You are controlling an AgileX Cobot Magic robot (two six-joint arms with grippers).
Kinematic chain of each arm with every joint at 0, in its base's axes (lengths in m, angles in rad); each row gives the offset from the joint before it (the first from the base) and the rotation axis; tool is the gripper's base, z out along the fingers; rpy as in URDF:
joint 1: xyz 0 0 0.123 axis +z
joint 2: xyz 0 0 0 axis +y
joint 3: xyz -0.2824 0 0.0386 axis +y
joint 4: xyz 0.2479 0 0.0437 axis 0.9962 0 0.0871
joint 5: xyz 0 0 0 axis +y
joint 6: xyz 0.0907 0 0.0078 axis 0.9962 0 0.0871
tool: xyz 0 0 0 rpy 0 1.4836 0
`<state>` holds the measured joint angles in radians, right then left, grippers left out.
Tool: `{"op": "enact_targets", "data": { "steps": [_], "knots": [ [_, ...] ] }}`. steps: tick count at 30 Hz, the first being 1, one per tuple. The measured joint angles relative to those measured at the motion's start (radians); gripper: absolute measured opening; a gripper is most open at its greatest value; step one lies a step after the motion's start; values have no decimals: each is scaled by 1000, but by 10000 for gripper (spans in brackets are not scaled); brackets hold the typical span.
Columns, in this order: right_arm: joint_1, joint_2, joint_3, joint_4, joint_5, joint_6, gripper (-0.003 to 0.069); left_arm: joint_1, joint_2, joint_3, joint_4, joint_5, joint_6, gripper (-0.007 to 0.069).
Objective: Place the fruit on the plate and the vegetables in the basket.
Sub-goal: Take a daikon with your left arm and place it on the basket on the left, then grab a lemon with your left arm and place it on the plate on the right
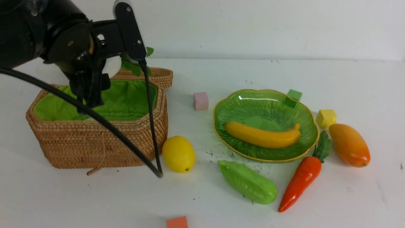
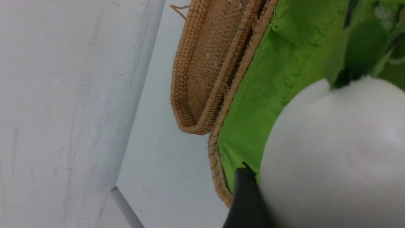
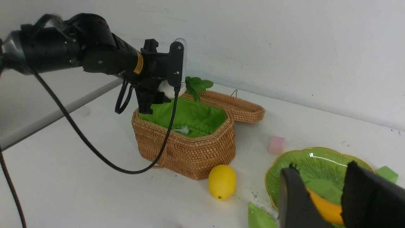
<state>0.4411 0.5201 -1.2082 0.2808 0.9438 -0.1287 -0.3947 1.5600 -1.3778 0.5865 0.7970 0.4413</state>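
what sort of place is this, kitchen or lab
Most likely a robotics lab bench: a plain white table against a white wall, plastic produce like the long yellow banana on the ribbed green glass plate, and a black left gripper holding a white plastic radish over the tan wicker basket.

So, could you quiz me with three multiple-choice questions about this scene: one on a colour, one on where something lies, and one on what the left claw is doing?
1. The cloth lining of the basket is: A red, B lime green, C white.
2. The banana lies: A in the basket, B on the plate, C beside the plate.
3. The left gripper is: A open and empty, B shut on the banana, C shut on the radish.

Answers:
1 B: the cloth inside the open basket shows lime green.
2 B: the banana rests inside the green dish.
3 C: the gripper clamps the white radish above the basket.
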Motion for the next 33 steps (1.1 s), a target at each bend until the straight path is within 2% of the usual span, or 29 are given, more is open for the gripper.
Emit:
{"op": "enact_targets", "data": {
  "steps": [7,15,24,28,29,31,33],
  "knots": [
    [0,0,0,9,15,0,236,10,2,2,-78,-4,2,479],
    [0,0,0,15,43,0,236,10,2,2,-81,-8,3,566],
    [0,0,0,16,66,0,236,10,1,2,-111,7,3,555],
    [0,0,0,16,67,0,236,10,-12,2,-220,12,-18,460],
    [0,0,0,16,67,0,236,-1,-27,2,-296,17,-39,379],
    [0,0,0,14,67,0,236,-24,-42,2,-357,25,-55,273],
    [0,0,0,11,67,0,236,-81,-55,2,-420,48,-77,114]
  ]
}}
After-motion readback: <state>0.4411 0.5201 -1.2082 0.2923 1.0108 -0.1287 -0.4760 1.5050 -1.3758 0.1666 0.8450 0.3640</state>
